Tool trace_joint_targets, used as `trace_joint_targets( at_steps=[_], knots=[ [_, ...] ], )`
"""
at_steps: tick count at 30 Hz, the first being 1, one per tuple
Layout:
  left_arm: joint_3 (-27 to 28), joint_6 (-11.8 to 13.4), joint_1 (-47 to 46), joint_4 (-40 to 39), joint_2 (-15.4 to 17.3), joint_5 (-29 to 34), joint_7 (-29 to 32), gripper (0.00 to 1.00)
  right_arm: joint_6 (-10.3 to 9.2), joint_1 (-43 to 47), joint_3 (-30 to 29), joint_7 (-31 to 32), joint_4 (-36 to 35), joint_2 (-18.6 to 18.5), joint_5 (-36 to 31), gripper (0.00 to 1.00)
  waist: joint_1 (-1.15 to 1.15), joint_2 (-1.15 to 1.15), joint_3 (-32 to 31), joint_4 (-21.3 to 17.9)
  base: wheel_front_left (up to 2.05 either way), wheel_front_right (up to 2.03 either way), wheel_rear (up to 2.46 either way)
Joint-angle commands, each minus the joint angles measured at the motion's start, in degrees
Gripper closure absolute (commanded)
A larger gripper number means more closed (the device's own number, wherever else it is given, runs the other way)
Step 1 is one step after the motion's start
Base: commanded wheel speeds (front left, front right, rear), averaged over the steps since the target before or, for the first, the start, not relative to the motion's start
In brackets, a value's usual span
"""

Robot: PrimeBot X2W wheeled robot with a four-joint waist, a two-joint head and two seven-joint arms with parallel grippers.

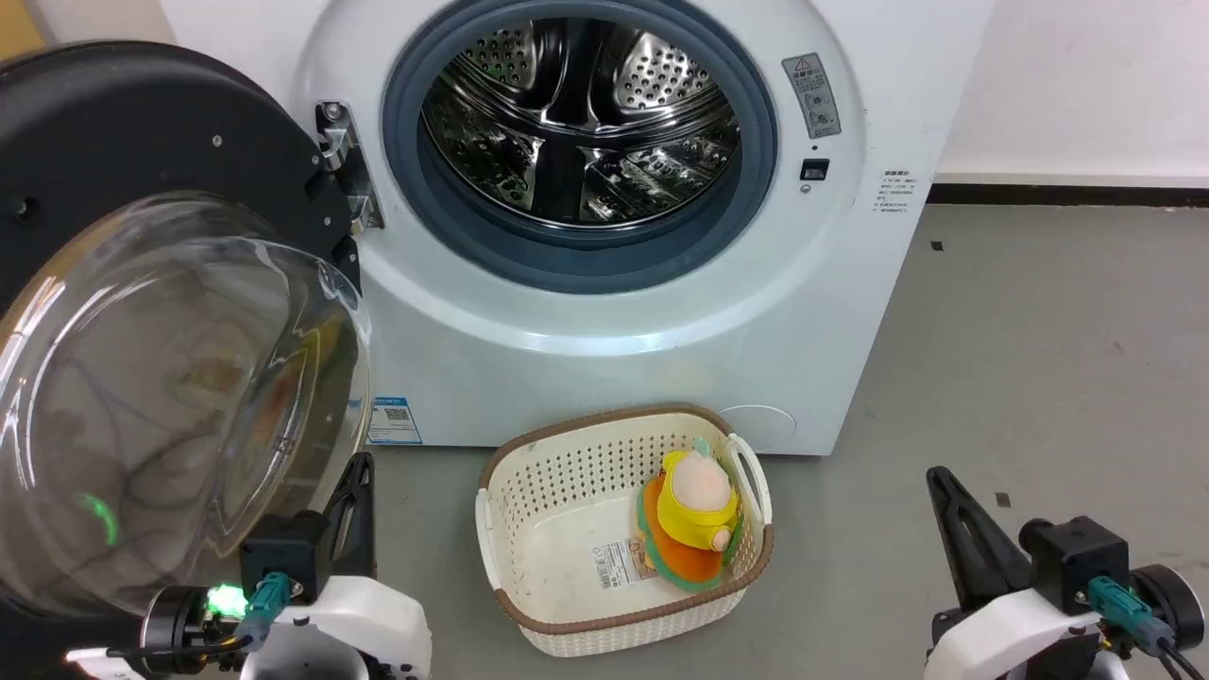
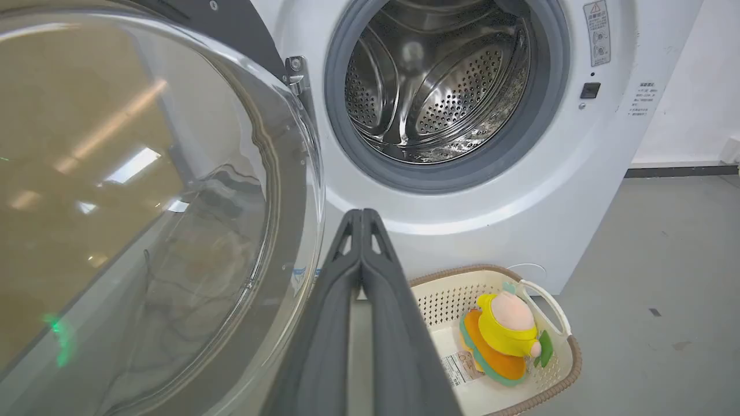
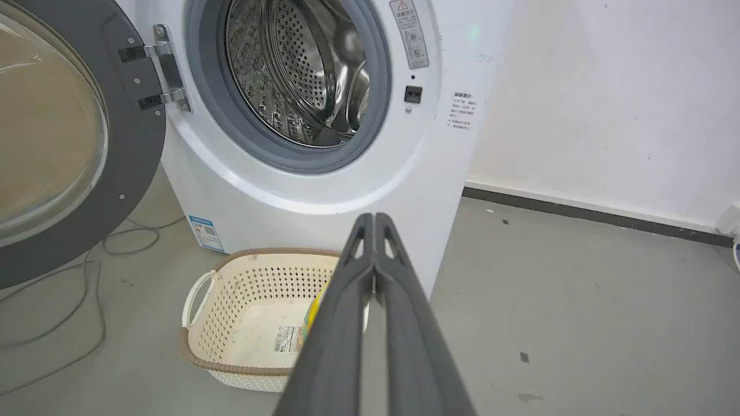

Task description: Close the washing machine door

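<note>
Where the washing machine door bulges, the closed left gripper perhaps touches it.

The black-rimmed washing machine door hangs wide open left of the white washing machine.

washing machine: white front-loader, upper centre of the frame; steel drum and grey gasket exposed.
washing machine door: swung open at the left; black rim, clear glass bowl bulging toward the camera.
blue sticker: low on the machine front.
cream basket: set on the grey floor, lower centre; plush toy laid at its right side.
left gripper: lower left, fingers pressed together, just beside the door glass.
right gripper: lower right, fingers pressed together.
</note>
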Motion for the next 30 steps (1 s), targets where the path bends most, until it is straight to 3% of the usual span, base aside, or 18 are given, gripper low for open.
trace_joint_targets(
  at_steps=[1,30],
  knots=[
    [0.12,-0.3,0.82,-0.21,0.02,0.17,0.02,1.0,0.05,-0.81,0.02,0.03,0.1,0.24,-0.43,1.0,0.0,0.0,0.0,0.0,0.0,0.0,0.0],
    [0.12,-0.3,0.82,-0.21,0.02,0.17,0.02,1.0,0.05,-0.81,0.02,0.03,0.1,0.24,-0.43,1.0,0.0,0.0,0.0,0.0,0.0,0.0,0.0]
  ],
)
